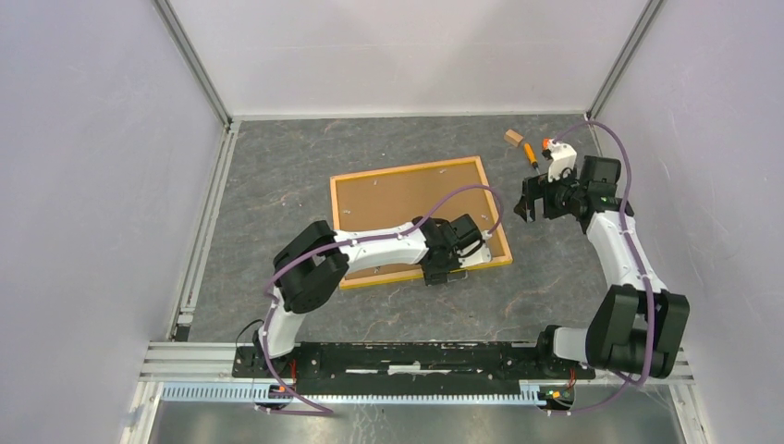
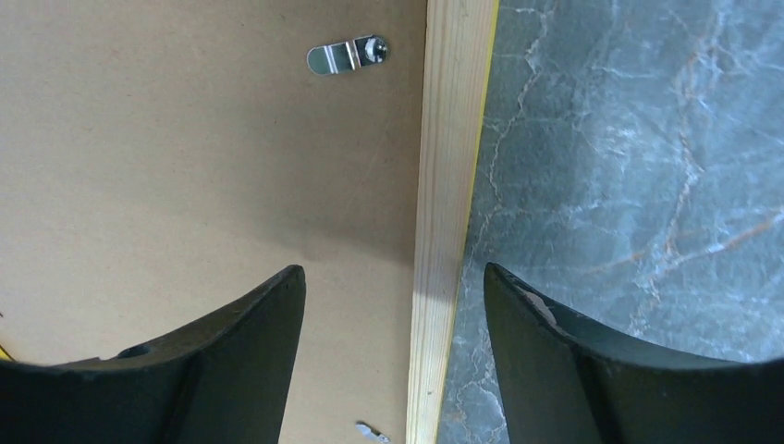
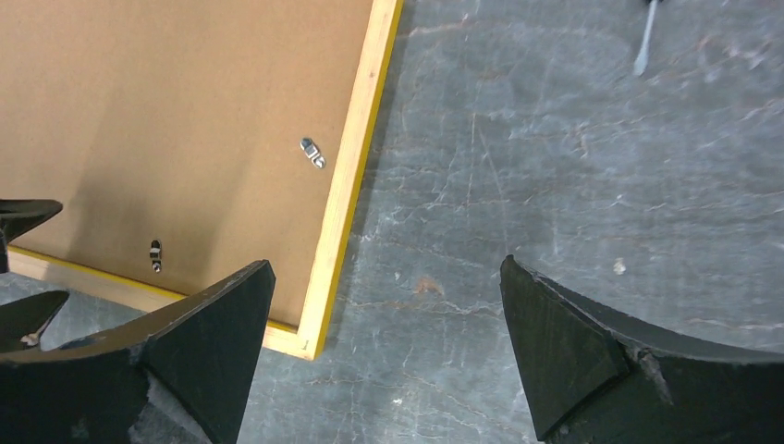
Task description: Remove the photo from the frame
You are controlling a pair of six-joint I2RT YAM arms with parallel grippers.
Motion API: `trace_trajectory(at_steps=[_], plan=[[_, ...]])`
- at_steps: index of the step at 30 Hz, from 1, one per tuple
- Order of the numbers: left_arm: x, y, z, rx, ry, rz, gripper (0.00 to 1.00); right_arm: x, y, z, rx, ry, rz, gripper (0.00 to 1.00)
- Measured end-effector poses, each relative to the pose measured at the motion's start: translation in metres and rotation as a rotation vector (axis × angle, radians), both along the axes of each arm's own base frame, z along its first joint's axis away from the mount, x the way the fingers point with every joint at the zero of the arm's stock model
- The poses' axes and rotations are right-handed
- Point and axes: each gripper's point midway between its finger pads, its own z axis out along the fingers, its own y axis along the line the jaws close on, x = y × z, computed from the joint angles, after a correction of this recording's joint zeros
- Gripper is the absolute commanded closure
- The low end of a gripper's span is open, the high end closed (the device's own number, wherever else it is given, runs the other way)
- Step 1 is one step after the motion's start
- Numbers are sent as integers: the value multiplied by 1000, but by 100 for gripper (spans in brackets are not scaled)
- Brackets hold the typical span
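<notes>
Here, left hand (image 2: 393, 273) wide astride frame (image 2: 448, 139)

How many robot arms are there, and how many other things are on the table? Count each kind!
Robot arms: 2 (left arm, right arm)
Picture frame, back side up: 1
Orange-handled tool: 1
Small tan block: 1
Other orange object, by the right gripper: 1
Total: 6

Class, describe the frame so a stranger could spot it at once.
In the middle of the grey table the frame lies flat, brown back up. Unlike the small orange tool beyond its corner, it is large and edged in yellow.
</notes>
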Motion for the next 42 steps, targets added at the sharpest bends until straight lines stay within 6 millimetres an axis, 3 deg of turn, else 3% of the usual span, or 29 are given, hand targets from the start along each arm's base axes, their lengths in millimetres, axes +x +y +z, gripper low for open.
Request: trace_trajectory(at_steps=[3, 11, 16, 22, 28, 32, 42], plan=[[2, -1, -10, 27, -6, 11, 37, -2, -1, -16, 26, 61, -3, 2], [-5, -4, -10, 36, 10, 19, 81, -14, 0, -62, 108, 238, -3, 2], [-11, -5, -3, 30, 55, 34, 95, -30, 11, -80, 177, 318, 20, 2], [-15, -7, 8, 5, 91, 35, 98, -38, 24, -88, 299, 370, 39, 2], [-20, -5, 28, -30, 102, 33, 98, -61, 39, -104, 477, 479, 1, 2], [-20, -5, 39, -61, 91, 30, 98, -65, 54, -102, 606, 505, -12, 2], [-25, -5, 49, -124, 83, 18, 98, -89, 86, -100, 915, 596, -72, 18]])
